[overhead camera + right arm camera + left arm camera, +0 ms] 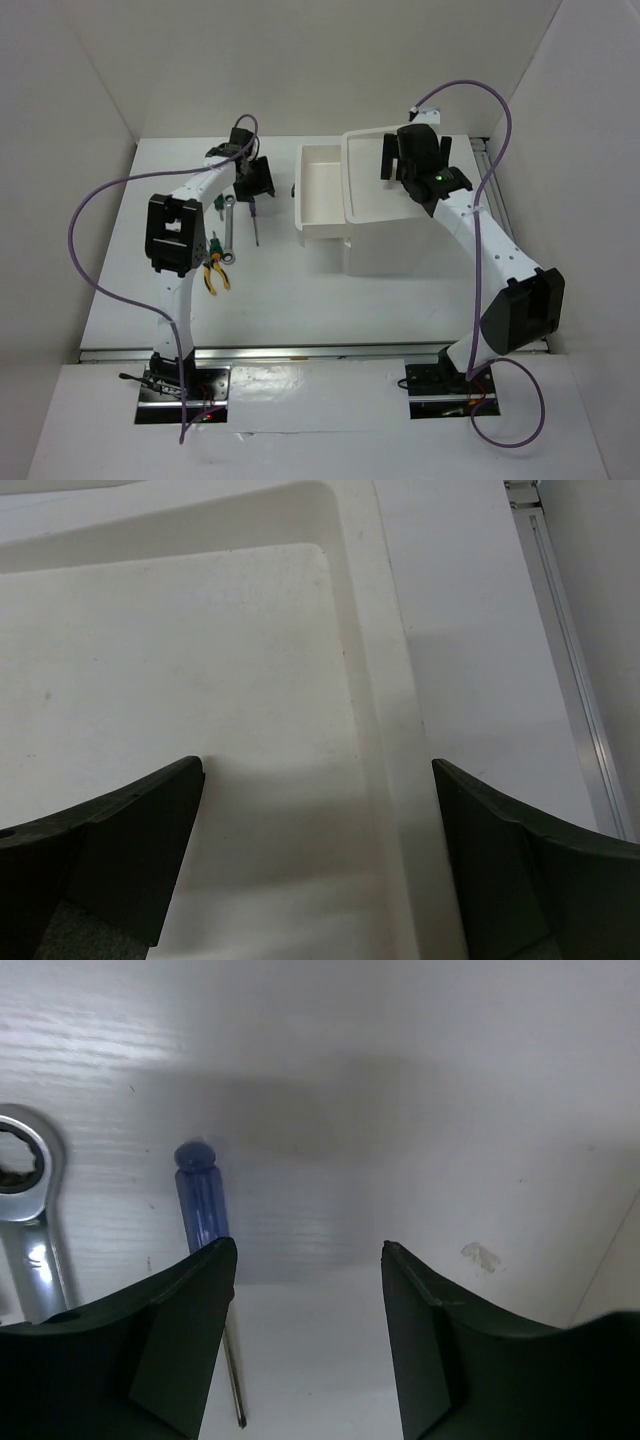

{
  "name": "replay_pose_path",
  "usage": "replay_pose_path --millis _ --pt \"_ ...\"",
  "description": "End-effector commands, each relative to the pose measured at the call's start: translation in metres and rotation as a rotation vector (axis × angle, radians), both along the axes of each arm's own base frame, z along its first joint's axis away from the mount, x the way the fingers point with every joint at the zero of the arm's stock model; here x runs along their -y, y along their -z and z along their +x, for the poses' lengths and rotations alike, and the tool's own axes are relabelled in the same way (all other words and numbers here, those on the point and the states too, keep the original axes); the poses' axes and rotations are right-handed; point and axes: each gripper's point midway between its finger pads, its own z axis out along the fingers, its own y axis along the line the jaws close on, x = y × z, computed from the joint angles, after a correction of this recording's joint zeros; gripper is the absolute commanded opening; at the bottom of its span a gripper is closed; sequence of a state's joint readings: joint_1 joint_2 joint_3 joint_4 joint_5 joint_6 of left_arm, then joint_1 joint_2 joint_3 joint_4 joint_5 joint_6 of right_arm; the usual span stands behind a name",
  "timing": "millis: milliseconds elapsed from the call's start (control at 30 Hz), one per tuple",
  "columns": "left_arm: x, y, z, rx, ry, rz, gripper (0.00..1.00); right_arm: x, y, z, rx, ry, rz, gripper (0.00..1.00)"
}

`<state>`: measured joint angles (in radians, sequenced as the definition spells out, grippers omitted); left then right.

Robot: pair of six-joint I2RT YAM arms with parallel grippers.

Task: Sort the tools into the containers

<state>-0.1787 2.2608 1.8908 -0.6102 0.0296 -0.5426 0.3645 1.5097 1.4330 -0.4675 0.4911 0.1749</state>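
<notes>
From my left wrist I see the blue-handled screwdriver [201,1200] lying on the bench [420,1070] beside a silver wrench [25,1210]. Its shaft passes under the left tip of my left jaws, which stand apart and empty. Only the overhead view shows the pliers [216,272] and the open drawer [318,185]. My right jaws, also apart and empty, hover over the top tray [385,710] of the white box unit [395,250].

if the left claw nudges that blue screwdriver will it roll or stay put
The blue screwdriver has a round, smooth-looking handle and lies flat on the table, so it would probably roll if nudged. It looks rigid and likely light. Gripping the handle seems safer than the thin shaft.
</notes>
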Motion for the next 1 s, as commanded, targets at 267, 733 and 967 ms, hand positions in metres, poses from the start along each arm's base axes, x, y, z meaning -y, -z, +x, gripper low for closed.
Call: replay_pose_path --millis 267,733,967 --pt "-0.005 0.028 -0.023 -0.114 0.004 0.141 0.68 -0.025 0.065 -0.018 -0.16 -0.121 0.073 1.0" --pt "-0.008 -0.063 -0.01 0.057 0.007 0.117 0.73 -0.021 0.074 -0.02 -0.18 -0.12 0.082 1.0" --pt "-0.036 -0.061 -0.011 0.041 -0.003 0.191 0.73 -0.023 0.071 -0.018 -0.174 -0.128 0.089 1.0"
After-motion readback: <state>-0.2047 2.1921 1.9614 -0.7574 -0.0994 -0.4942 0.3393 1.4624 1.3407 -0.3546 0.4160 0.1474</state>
